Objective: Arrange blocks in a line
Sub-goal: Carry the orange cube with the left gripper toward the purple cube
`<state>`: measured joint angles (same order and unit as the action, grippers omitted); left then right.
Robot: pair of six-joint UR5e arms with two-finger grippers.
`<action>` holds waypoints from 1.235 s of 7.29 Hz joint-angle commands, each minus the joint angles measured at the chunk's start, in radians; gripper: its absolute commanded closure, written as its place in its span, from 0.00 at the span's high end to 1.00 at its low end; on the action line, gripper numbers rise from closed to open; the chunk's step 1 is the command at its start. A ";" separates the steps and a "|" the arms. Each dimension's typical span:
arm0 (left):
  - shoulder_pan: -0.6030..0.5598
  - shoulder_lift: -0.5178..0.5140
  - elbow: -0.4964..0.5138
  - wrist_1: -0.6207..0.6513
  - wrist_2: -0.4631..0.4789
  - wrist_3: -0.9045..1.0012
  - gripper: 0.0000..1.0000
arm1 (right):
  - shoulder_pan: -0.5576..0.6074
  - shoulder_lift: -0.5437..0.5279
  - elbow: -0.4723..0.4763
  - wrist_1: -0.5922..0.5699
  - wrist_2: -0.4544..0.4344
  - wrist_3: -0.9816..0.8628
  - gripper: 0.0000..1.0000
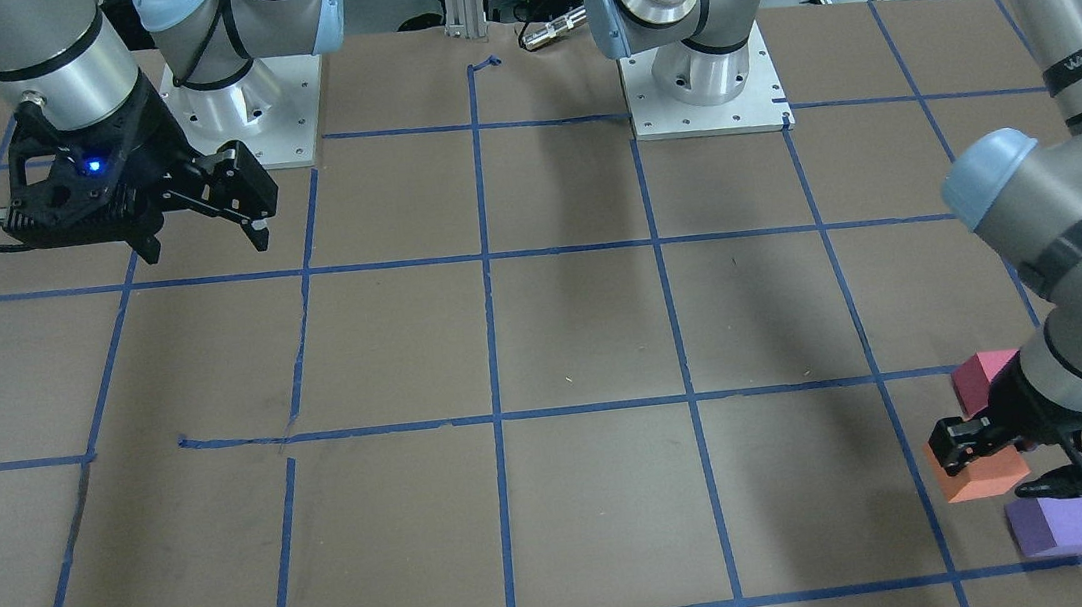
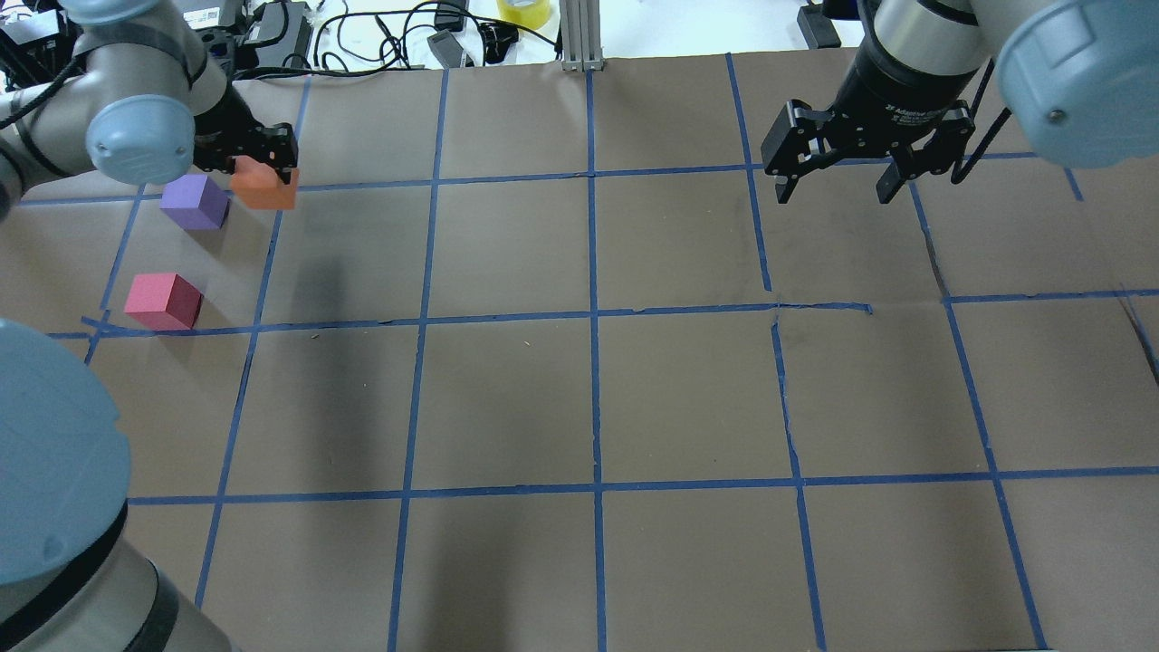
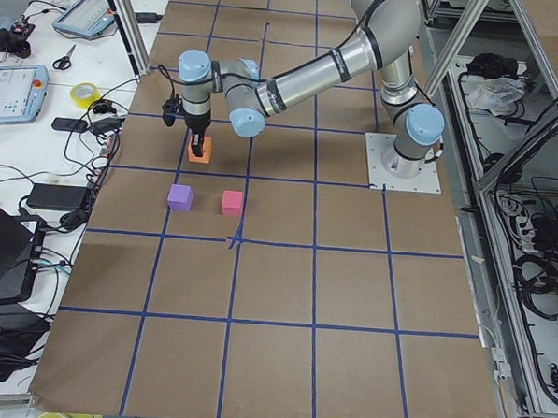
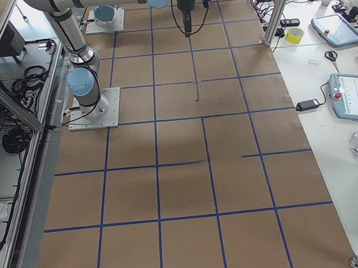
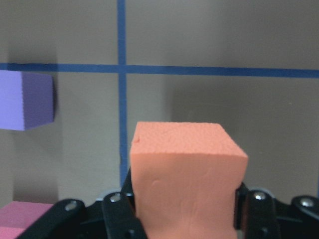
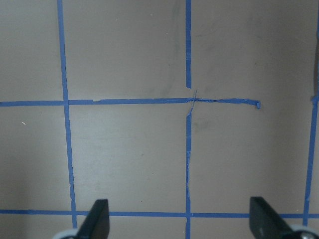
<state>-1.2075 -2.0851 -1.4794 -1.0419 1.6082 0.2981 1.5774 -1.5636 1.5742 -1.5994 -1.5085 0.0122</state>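
Observation:
My left gripper [image 2: 263,172] is shut on the orange block [image 2: 264,188] at the far left of the table; it fills the lower middle of the left wrist view [image 5: 187,174]. The block does not touch the table. The purple block [image 2: 195,201] sits just left of it, but to its right in the front view [image 1: 1057,524]. The pinkish red block [image 2: 163,301] sits nearer the robot, close to a tape crossing, partly hidden behind the arm in the front view [image 1: 983,378]. My right gripper [image 2: 835,193] is open and empty, hanging above the far right of the table.
The table [image 2: 579,389] is brown paper with a grid of blue tape lines [image 2: 593,312]. Both arm bases [image 1: 705,90] stand on plates at the robot's edge. Cables and a yellow tape roll [image 2: 525,11] lie beyond the far edge.

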 commanded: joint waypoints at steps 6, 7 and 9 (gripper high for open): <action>0.129 -0.064 0.040 -0.010 -0.002 0.116 0.00 | 0.018 0.013 0.004 0.006 -0.031 -0.008 1.00; 0.129 -0.079 0.030 -0.013 -0.002 0.139 0.00 | 0.018 0.013 0.013 0.007 -0.098 -0.006 1.00; 0.129 -0.093 0.025 -0.010 -0.004 0.180 0.00 | 0.018 0.005 0.050 0.003 -0.110 -0.001 1.00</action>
<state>-1.0784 -2.1690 -1.4516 -1.0530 1.6058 0.4636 1.5954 -1.5559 1.6069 -1.5941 -1.6036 0.0096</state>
